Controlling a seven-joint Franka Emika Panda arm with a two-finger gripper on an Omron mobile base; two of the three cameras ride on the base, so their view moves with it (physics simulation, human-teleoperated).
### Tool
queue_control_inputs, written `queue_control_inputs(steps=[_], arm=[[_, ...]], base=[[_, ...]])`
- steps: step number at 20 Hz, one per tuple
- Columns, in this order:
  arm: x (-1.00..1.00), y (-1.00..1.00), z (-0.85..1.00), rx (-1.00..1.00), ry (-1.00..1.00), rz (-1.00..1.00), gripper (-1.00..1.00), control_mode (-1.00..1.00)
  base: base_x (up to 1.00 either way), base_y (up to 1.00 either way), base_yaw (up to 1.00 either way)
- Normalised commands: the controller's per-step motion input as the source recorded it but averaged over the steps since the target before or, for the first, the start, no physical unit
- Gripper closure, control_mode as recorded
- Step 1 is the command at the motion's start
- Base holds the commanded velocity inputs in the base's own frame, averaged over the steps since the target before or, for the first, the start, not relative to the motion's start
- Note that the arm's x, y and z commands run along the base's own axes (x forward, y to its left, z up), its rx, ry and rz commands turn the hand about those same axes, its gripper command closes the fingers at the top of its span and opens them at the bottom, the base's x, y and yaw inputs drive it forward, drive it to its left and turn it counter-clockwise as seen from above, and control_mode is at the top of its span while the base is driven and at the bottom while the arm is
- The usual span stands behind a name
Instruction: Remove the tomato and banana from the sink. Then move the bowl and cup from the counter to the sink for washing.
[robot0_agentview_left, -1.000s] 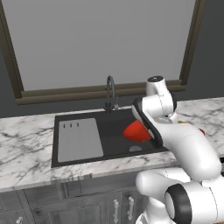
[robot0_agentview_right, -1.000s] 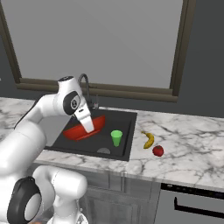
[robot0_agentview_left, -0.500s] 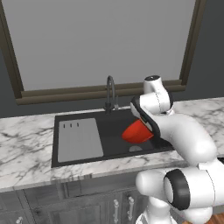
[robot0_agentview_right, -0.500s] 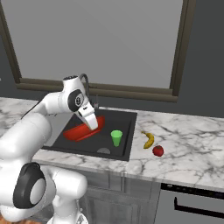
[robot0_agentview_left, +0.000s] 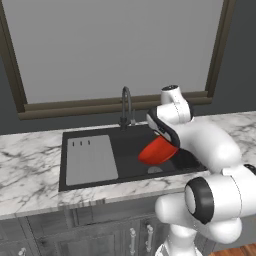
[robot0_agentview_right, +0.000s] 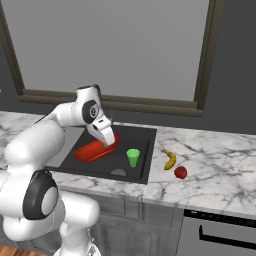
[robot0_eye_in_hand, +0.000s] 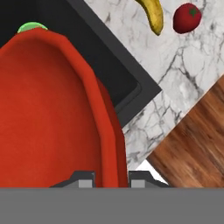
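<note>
My gripper is shut on the rim of the wide red bowl, which it holds tilted over the black sink. From the left base view the bowl hangs above the basin, just under the hand. In the hand view the bowl's rim runs up between my fingertips. The green cup stands upright in the basin's right part, and its rim peeks past the bowl. The banana and tomato lie on the counter right of the sink.
A grey ribbed drainboard fills the sink's left part, and a dark curved faucet stands behind the basin. A window sill runs along the back wall. Wood floor shows beyond the counter's front edge.
The arm's elbow and upper links have swung, while the hand and the gripped bowl stay almost where they were over the basin.
</note>
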Motion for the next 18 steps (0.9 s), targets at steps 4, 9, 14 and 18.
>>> queue_control_inputs(steps=[4,9,14,18], arm=[[0.18,0.04,-0.09,0.00,0.07,0.03,1.00,-1.00],[0.22,0.01,-0.07,0.00,0.05,0.02,1.00,-1.00],[0.25,0.01,-0.06,0.00,0.07,0.02,1.00,-1.00],[0.24,0.04,-0.10,0.00,0.08,0.02,1.00,-1.00]], base=[[0.00,0.00,0.00],[0.00,0.00,0.00],[0.00,0.00,0.00],[0.00,0.00,0.00]])
